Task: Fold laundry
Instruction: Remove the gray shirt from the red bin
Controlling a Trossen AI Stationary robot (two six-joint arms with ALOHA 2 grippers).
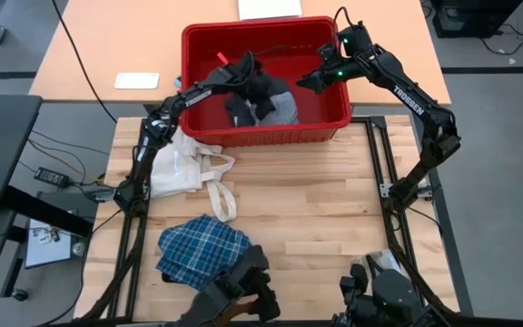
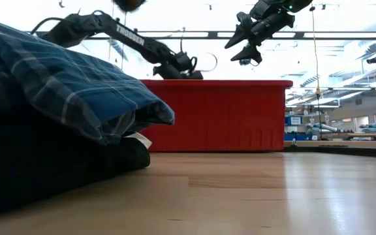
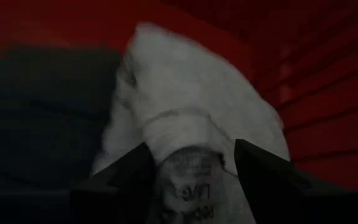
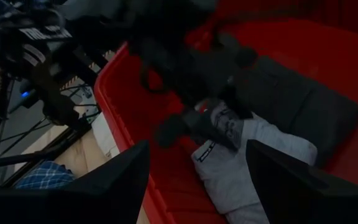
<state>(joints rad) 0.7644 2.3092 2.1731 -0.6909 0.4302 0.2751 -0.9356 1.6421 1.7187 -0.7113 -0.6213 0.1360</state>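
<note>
A red bin [image 1: 187, 73] stands at the table's far edge. In it lies the dark grey garment [image 1: 266, 104], its lighter grey inner side [image 4: 241, 168] turned up. My left gripper [image 1: 251, 77] reaches down into the bin and is open around this light grey cloth. My right gripper [image 1: 309, 82] hovers open over the bin's right part, above the garment, with nothing between its fingers [image 4: 135, 174]. The blue-and-white plaid shirt [image 1: 202, 250] lies folded on the table near its front left edge, close before the low camera [image 2: 64, 85]. My left gripper has not yet pinched a bunched-up part of the garment's light grey inner side, where a printed label [image 3: 188, 174] shows, between its two fingers [image 3: 129, 168]. The fingers slant down into the bin from the table's left. The cloth is not raised yet, and lies on the bin's floor.
A cream tote bag [image 1: 182, 168] lies on the table's left, just in front of the bin, its straps [image 1: 221, 195] trailing toward the middle. Bare wood [image 1: 325, 200] spreads across the table's middle and right. A white flat object [image 1: 137, 80] lies on the desk behind.
</note>
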